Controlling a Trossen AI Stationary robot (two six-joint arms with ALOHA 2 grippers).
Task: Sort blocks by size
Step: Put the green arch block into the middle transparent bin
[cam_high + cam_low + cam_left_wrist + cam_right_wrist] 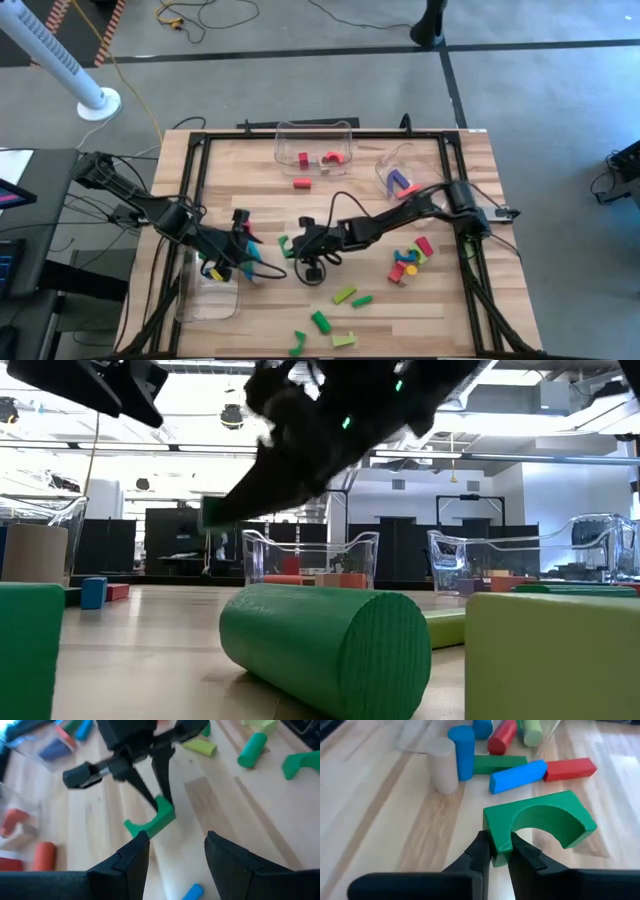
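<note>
My right gripper (497, 856) reaches in from the table's right to mid-table (292, 243) and is shut on a green arch block (540, 822). The arch also shows in the left wrist view (150, 824) and in the low view (212, 512), above the table. My left gripper (172, 854) stands open just left of the arch (243, 240), with nothing between its fingers. Loose blocks lie beyond the arch: a tan cylinder (442, 766), a blue cylinder (462, 750), a blue bar (517, 776) and a red bar (570, 769). My right gripper pinches the end of one leg of the green arch (496, 834) between its two fingers. The fingers slant down from the table's right side. The arch juts out ahead of the fingertips, lifted clear of the table, its hollow side turned sideways.
A clear bin (210, 290) sits near the left edge, another (315, 142) at the far side with red pieces, and a third (405, 172) far right. A mixed pile of blocks (410, 260) lies right of centre. Green blocks (345, 296) lie toward the near edge.
</note>
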